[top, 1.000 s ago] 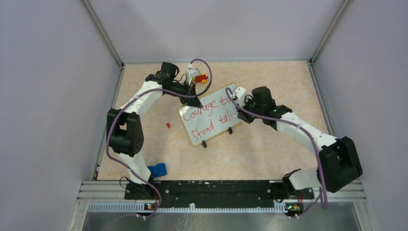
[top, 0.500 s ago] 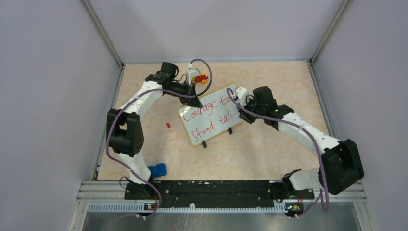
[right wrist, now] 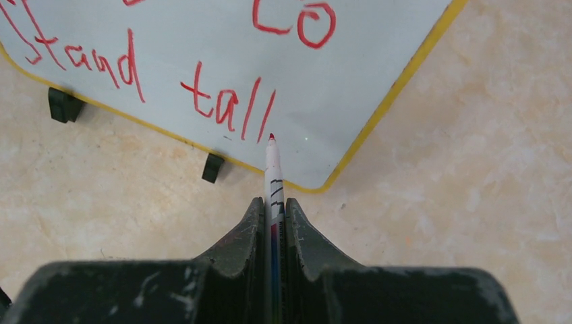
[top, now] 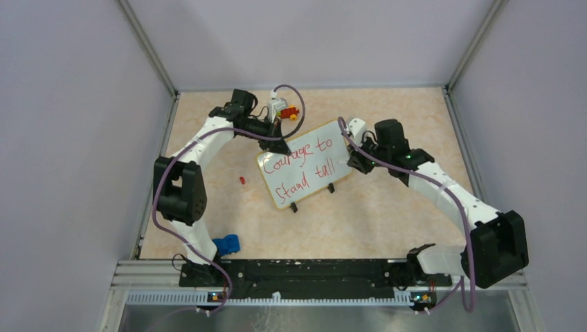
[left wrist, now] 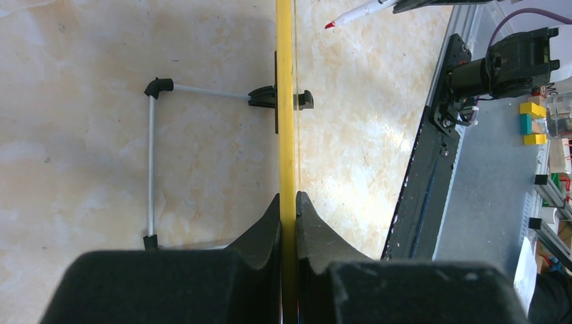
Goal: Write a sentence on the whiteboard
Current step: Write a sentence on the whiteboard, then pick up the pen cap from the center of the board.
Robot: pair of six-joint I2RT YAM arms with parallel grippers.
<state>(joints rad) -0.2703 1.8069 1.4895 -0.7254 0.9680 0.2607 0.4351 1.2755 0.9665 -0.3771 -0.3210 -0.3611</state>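
The whiteboard (top: 313, 181) stands tilted on two black feet at the table's middle, with a yellow rim. The sentence (top: 304, 160) reads "Courage to Stand tall" in red, in two lines. My left gripper (top: 275, 144) is shut on the board's top left edge; the left wrist view shows the yellow rim (left wrist: 286, 101) pinched between the jaws (left wrist: 288, 199). My right gripper (top: 356, 163) is shut on a white marker (right wrist: 273, 175). Its red tip sits just right of "tall" (right wrist: 226, 108), over the board's lower right corner (right wrist: 351, 67). Whether the tip touches the board is unclear.
A small red cap (top: 241, 180) lies left of the board. A blue object (top: 226, 243) sits by the left arm's base. A white, yellow and red item (top: 284, 109) stands at the back. Grey walls enclose the table; a black rail (top: 311, 271) runs along the near edge.
My right gripper has moved up a little with the marker, so "to" and "tall" now show in full. The left arm and the board have not moved.
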